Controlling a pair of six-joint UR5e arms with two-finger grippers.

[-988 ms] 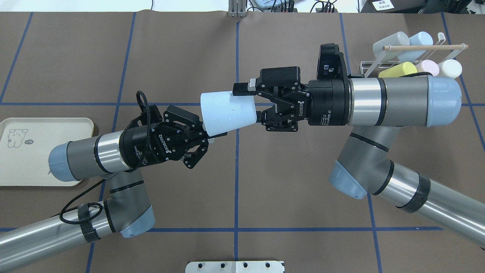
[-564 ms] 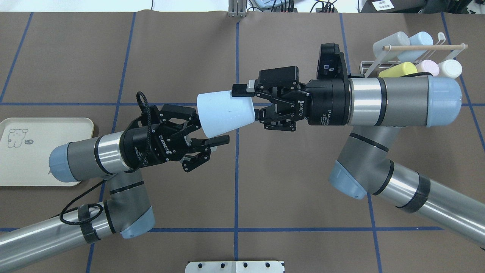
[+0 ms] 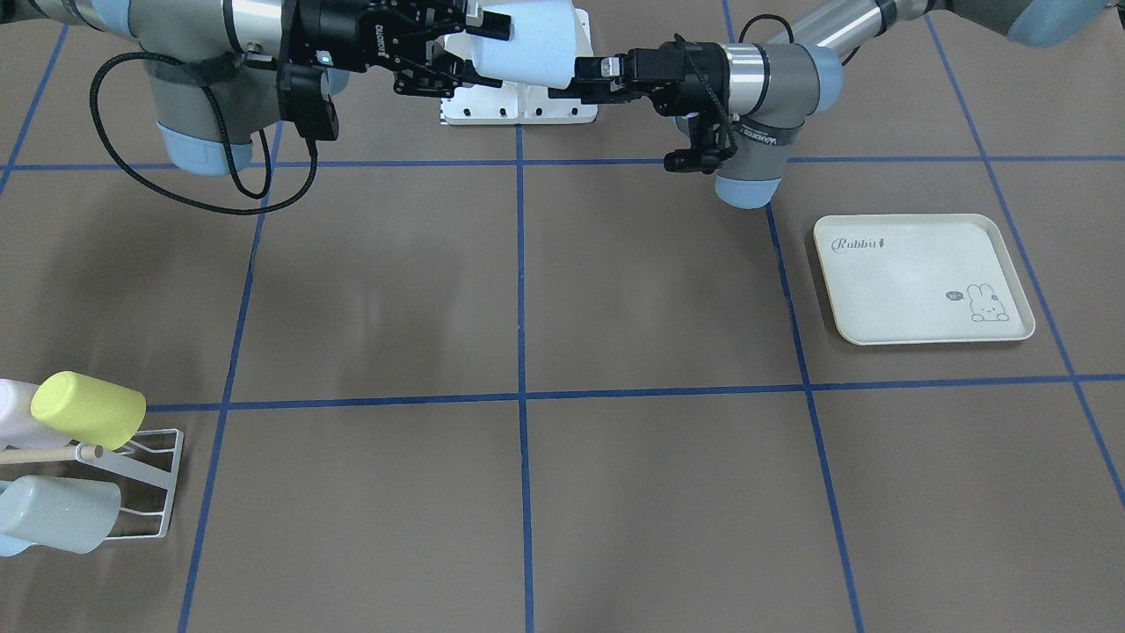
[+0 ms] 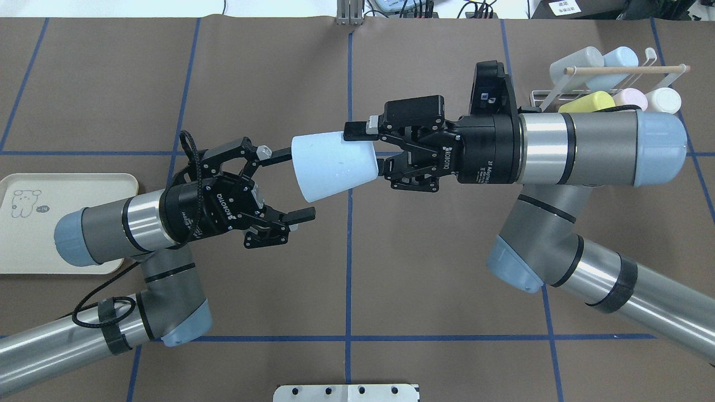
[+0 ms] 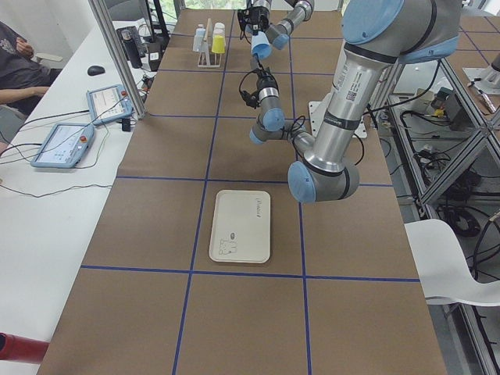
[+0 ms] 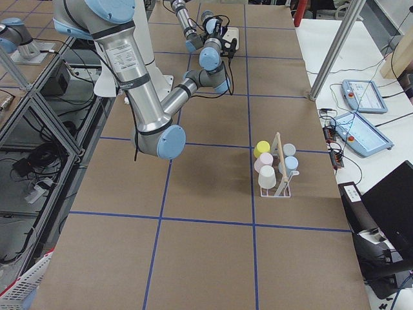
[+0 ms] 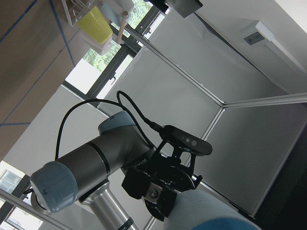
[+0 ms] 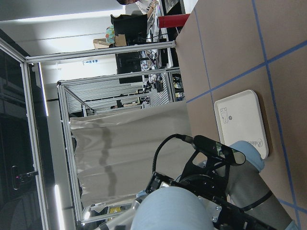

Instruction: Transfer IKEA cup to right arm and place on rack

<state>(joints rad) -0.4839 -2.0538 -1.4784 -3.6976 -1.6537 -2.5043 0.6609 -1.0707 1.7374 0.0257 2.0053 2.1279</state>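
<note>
- Shows the black left gripper (image 4: 291,185) with fingers spread, just beside the wide rim of the pale-blue tapered plastic cup (image 4: 335,166).
- Keeps that cup mid-air, clamped at its narrow base by the black right gripper (image 4: 370,149); hand-over looks done.
- Leaves the carry to the white wire rack with wooden dowel (image 4: 539,96), far right.

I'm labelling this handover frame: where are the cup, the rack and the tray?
cup (image 4: 335,164), overhead view, middle of its side
rack (image 4: 625,69), overhead view, on its wooden dowel
tray (image 4: 78,192), overhead view, bare inner surface
</note>
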